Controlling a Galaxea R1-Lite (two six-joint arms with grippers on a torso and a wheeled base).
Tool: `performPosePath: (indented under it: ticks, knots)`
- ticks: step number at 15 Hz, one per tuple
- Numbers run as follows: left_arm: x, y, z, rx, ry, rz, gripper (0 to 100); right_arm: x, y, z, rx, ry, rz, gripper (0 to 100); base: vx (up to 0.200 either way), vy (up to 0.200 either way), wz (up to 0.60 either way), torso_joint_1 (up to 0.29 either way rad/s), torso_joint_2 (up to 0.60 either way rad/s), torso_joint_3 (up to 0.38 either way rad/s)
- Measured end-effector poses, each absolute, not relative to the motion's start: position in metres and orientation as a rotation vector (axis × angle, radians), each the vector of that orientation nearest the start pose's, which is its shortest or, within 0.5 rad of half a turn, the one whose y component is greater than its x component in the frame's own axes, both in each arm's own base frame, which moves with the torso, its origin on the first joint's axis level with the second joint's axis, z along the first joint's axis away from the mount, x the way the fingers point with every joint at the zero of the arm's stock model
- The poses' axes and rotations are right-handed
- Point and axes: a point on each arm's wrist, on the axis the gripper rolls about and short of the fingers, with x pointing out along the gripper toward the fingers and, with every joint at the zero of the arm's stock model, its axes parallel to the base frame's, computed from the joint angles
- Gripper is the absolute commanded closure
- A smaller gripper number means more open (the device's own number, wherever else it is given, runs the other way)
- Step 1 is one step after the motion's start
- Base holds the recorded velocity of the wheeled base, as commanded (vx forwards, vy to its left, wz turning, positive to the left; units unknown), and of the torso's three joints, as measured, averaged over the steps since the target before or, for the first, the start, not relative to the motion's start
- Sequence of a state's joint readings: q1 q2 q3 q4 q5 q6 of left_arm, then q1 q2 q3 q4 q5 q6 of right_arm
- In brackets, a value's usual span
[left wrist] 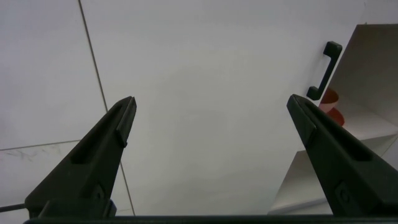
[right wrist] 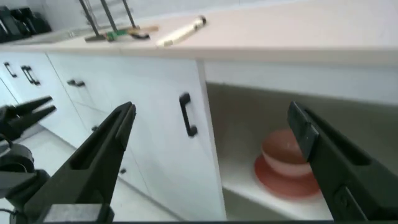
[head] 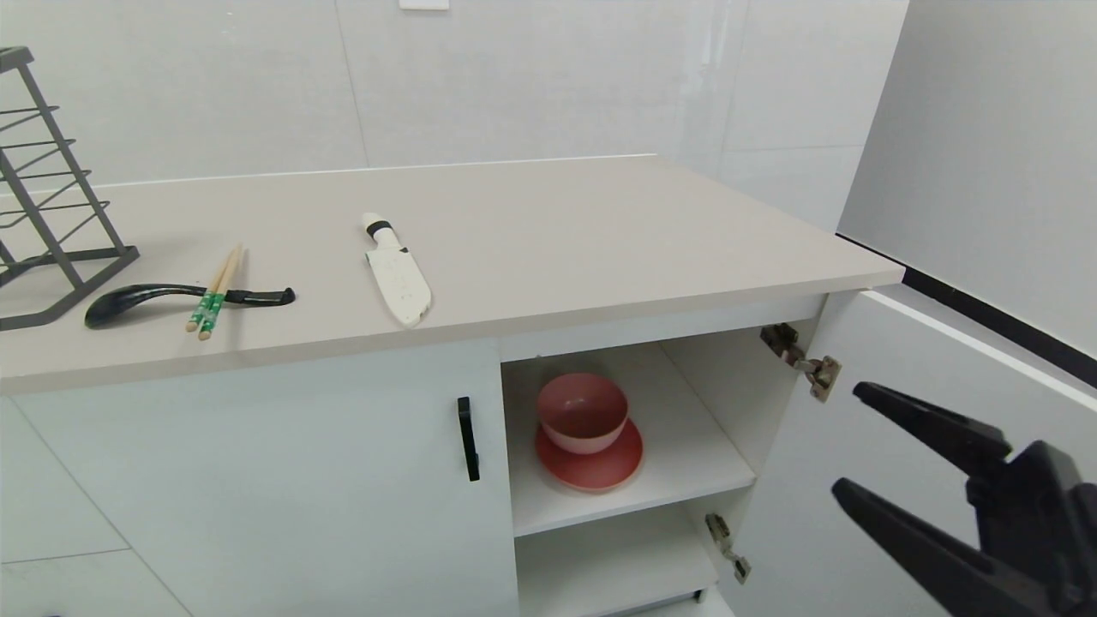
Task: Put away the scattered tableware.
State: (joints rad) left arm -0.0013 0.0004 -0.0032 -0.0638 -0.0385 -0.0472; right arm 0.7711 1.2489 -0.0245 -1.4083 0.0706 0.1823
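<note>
Pink bowl (head: pixel 582 410) sits on a red plate (head: pixel 591 467) in the open cupboard, down below the knife (head: pixel 397 272). That white knife lies on the surface (head: pixel 557 223). Left of the knife, the chopsticks (head: pixel 214 293) lie across a black spoon (head: pixel 163 297). Any print on their green bands is too small to read. Further left of the knife stands a grey rack (head: pixel 51 197). Down and right of the knife, the right gripper (head: pixel 847 439) is spread wide and holds nothing. The left gripper (left wrist: pixel 211 102) is spread and empty too, facing the shut door under the knife.
</note>
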Motion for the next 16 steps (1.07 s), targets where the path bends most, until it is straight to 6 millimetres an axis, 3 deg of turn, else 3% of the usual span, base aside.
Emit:
performPosePath:
  ticks: [5,9,16]
  knots:
    - [-0.023,-0.001,0.083,-0.047,-0.066,-0.042,0,0.076,0.051,0.187,0.163,-0.363,0.742,0,0.000,0.000,0.00,0.000,0.00,0.000]
    - [-0.023,-0.001,0.083,-0.049,-0.066,-0.042,0,0.045,0.027,0.193,0.090,-0.522,0.682,0,0.000,0.000,0.00,0.000,0.00,0.000]
    - [-0.023,-0.001,0.083,-0.050,-0.069,-0.037,0,-0.025,0.000,0.164,-0.061,-0.682,0.544,0,0.000,0.000,0.00,0.000,0.00,0.000]
